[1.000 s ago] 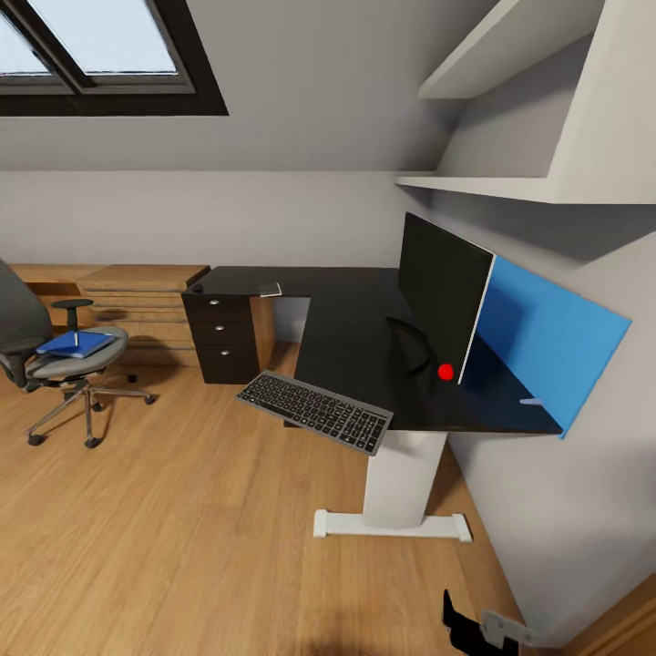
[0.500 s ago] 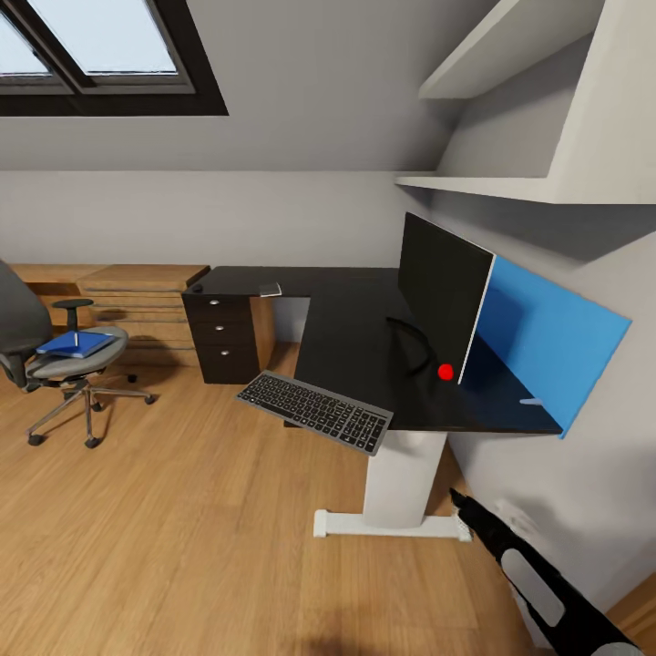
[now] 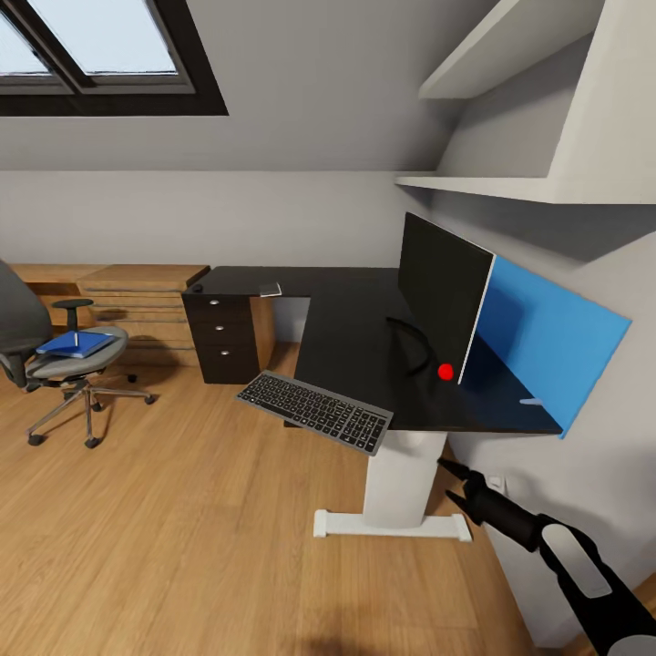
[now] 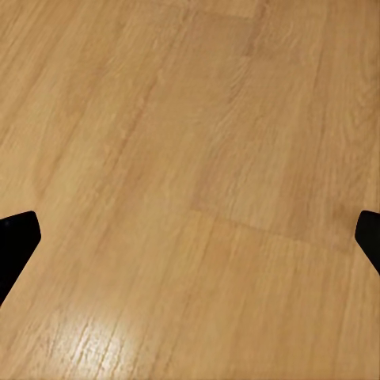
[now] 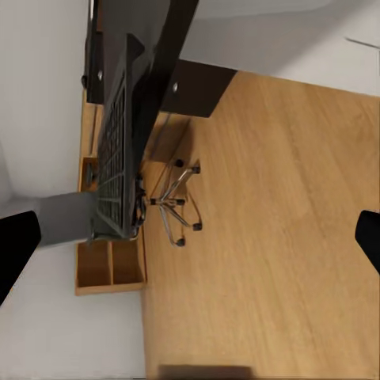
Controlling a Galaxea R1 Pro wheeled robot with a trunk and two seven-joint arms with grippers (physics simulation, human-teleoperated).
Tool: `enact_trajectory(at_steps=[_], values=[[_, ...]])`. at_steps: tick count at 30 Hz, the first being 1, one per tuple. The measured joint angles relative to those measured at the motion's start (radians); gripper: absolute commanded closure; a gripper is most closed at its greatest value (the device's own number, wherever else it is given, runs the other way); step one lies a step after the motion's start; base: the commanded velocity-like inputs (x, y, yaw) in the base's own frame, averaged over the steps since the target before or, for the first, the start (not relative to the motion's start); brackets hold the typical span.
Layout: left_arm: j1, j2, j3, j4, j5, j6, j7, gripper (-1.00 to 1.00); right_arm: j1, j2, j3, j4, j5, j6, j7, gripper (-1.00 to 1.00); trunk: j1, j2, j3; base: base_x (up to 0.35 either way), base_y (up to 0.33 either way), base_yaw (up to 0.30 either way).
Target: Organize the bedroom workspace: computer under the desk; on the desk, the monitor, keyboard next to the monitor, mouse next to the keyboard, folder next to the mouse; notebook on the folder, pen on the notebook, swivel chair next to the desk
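The black desk (image 3: 351, 319) carries the black monitor (image 3: 445, 296) at its right. Before the monitor's base lies a small red object (image 3: 445, 372). The grey keyboard (image 3: 314, 415) overhangs the desk's front edge, and it also shows edge-on as the keyboard (image 5: 117, 150) in the right wrist view. At the left, the swivel chair (image 3: 36, 360) holds a blue folder (image 3: 77, 343) on its seat. My right gripper (image 3: 453, 484) is open and empty, low beside the white desk leg (image 3: 401, 478). My left gripper (image 4: 190, 237) is open over wooden floor.
A black drawer unit (image 3: 219, 337) stands under the desk's left wing, with a low wooden unit (image 3: 137, 292) beside it. A blue panel (image 3: 547, 346) backs the desk, with white shelves (image 3: 510, 182) above it. A small grey item (image 3: 271, 290) lies on the desk's far part.
My right arm has risen into view at the lower right, and its gripper now points up toward the desk leg. The desk, keyboard and chair have not moved.
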Motion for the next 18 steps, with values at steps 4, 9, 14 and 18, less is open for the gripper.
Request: enact_trajectory(at_steps=[4, 9, 14, 18], values=[[0.0, -0.001, 0.0, 0.0, -0.001, -0.001, -0.001, -1.0, 0.002, -0.001, -0.004, -0.002, -0.001, 0.012, 0.023, -1.0, 0.0, 0.0, 0.0, 0.0, 0.0, 0.0], [0.0, -0.002, 0.0, 0.0, -0.001, -0.002, -0.002, -1.0, 0.003, 0.0, -0.005, -0.002, 0.0, 0.016, 0.034, -1.0, 0.0, 0.0, 0.0, 0.0, 0.0, 0.0], [0.0, -0.001, 0.0, 0.0, -0.001, -0.002, -0.002, -1.0, 0.003, 0.001, -0.005, -0.002, 0.0, 0.017, 0.057, -1.0, 0.0, 0.0, 0.0, 0.0, 0.0, 0.0], [0.0, -0.001, 0.0, 0.0, -0.001, -0.002, -0.002, -1.0, 0.003, 0.004, -0.002, -0.001, 0.002, 0.015, 0.09, -1.0, 0.0, 0.0, 0.0, 0.0, 0.0, 0.0]])
